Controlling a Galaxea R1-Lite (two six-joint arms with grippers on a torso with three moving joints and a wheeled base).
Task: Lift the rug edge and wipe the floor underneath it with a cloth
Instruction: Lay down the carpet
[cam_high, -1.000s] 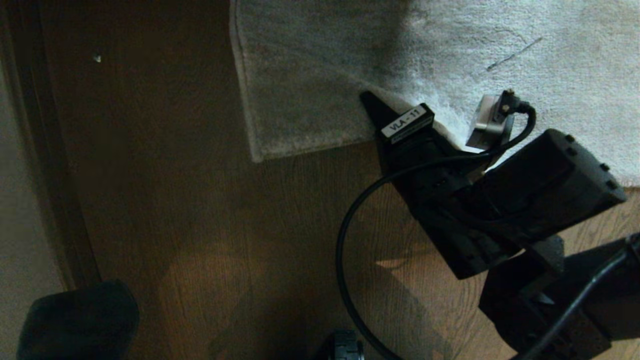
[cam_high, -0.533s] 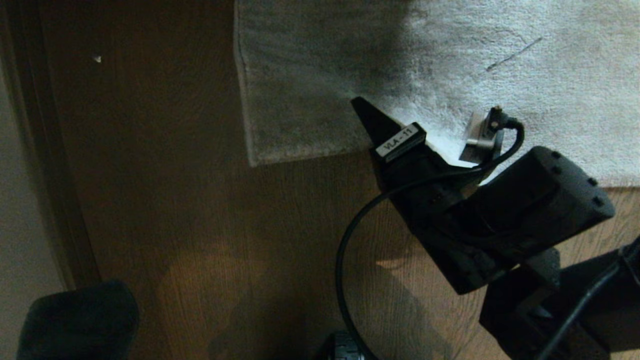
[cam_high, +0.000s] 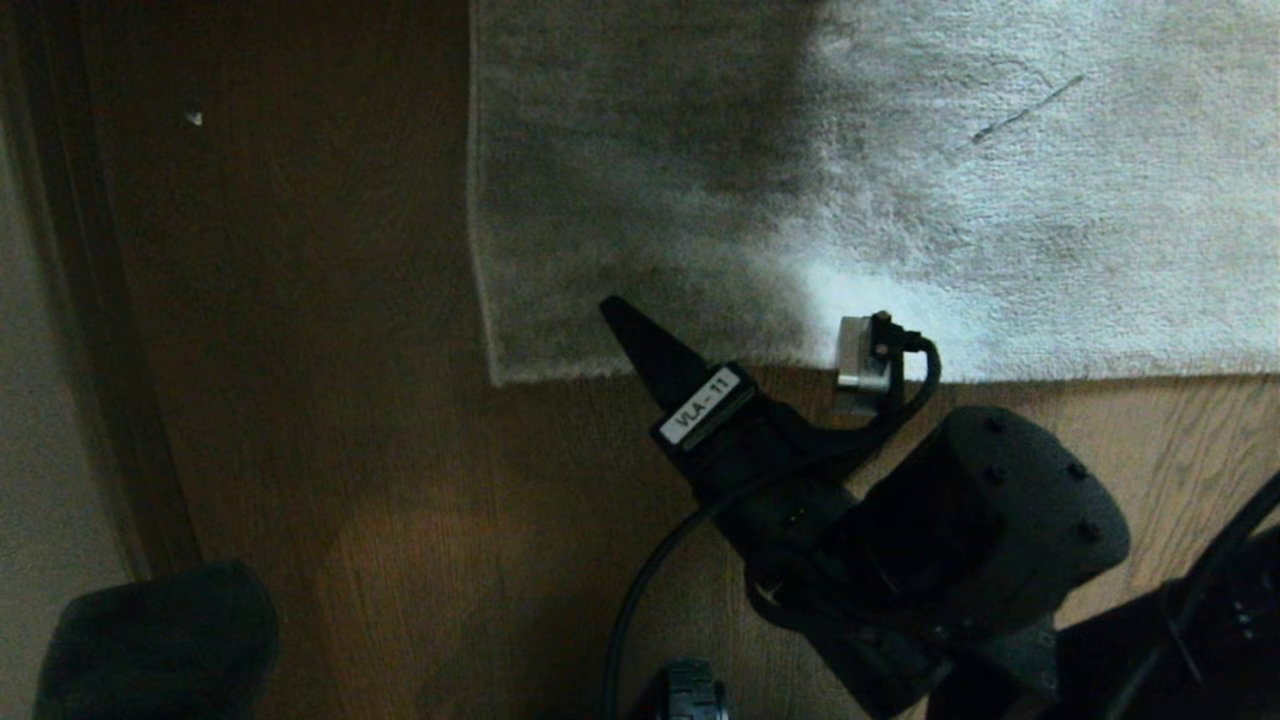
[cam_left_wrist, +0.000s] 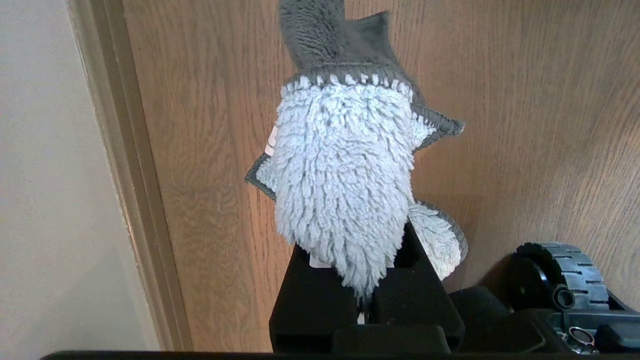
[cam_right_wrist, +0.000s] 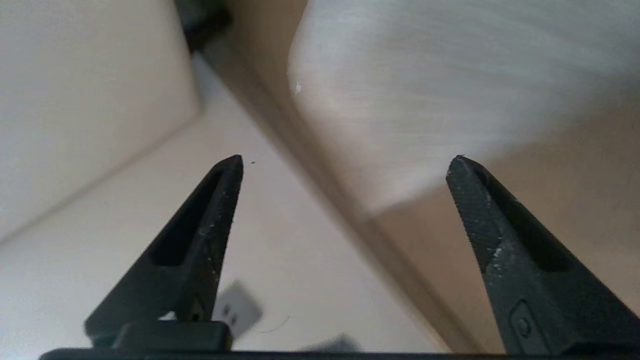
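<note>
- Pale grey-beige plush short-pile rug (cam_high: 900, 180) lying flat on dark brown glossy wooden floor boards (cam_high: 400, 480); straight near border of the rug edge (cam_high: 1080, 377) crossing the head view, corner (cam_high: 492, 378) toward the left.
- Right tool (cam_high: 740, 365) hovering just over that border, right of the corner; in the right wrist view (cam_right_wrist: 345, 159) fingers spread wide, nothing between them.
- Rug not lifted now; border flush on the boards as far as visible.
- Handling guess: large rug, heavy overall, but limp and foldable at the margin; only a flap needs raising, not the whole piece.
- Pile soft and compressible, likely decent friction; thin border may slip out of a shallow pinch.
- Best hold, judged: one fingertip slid under the border near the corner, the other on top of the pile, bite deep, then peel up and back.
- Corner should fold easier than mid-border; less weight dragged.
- Risk: fingertip scraping the glossy boards, or pinching pile fluff only.
- Small whitish shaggy cloth with grey stitched trim (cam_left_wrist: 345, 175) pinched in left tool (cam_left_wrist: 367, 300), pressed shut on it, hanging above the boards beside a pale skirting strip (cam_left_wrist: 125, 175).
- Cloth light, floppy, fluffy; should wipe fine under light pressure; loose flaps may catch under the raised flap.
- Black base wheel (cam_left_wrist: 555, 275) close to the left tool.
</note>
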